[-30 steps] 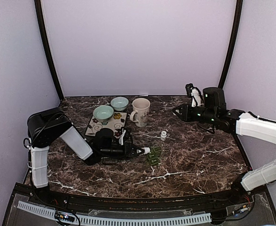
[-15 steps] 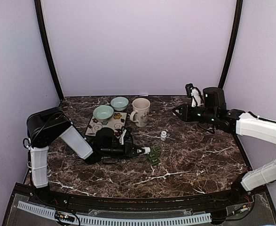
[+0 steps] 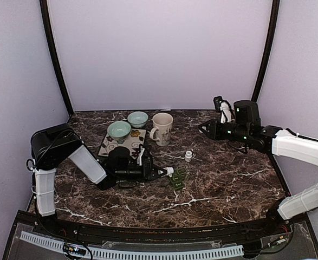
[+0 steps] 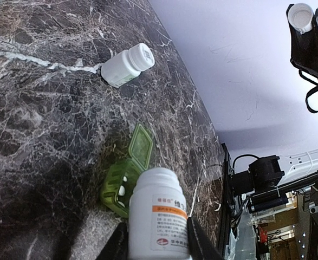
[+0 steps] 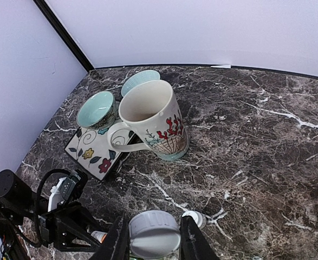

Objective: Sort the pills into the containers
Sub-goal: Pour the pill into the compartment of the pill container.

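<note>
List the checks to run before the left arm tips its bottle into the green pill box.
1. Left pincer shut on the white bottle: ok.
2. Green pill box lid open: ok.
3. Bottle mouth beside the box: ok.
4. Right pincer holding the white cap, away from the box: ok.
5. Small capped bottle apart from the box: ok.
6. Pills left in the held bottle: cannot tell.

A dark marble table (image 3: 229, 189) with white veins stands in a booth. Plain pale lilac walls (image 3: 159, 54) close its far and side edges. Black curved poles (image 3: 53, 59) rise from both far corners. Soft, even light.
</note>
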{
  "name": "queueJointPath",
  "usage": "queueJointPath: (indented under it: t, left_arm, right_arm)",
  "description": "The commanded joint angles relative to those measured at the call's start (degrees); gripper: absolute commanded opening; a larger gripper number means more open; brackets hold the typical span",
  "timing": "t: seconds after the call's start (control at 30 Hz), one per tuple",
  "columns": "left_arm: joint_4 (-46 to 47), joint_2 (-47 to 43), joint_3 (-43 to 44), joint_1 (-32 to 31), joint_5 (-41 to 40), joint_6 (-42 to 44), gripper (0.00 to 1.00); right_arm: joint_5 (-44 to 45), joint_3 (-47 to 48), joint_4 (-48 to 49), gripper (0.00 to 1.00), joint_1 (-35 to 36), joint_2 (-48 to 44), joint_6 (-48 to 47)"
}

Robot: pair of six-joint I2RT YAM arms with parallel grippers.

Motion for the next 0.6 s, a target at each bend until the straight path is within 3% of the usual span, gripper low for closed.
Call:
queueJointPath:
  t: [0.0, 0.57]
  left_arm:
    - [4.7, -2.7, -1.5, -0.4, 1.2, -0.8, 0.0]
    - [15.0, -6.1, -1.1, 1.1, 7.0, -6.8, 0.0]
  right_arm:
    - [-0.6, 1.2, 2.0, 0.0, -0.5, 0.0, 0.3]
    - [-5.2, 4.2, -2.3, 0.0, -0.4, -2.0, -0.5]
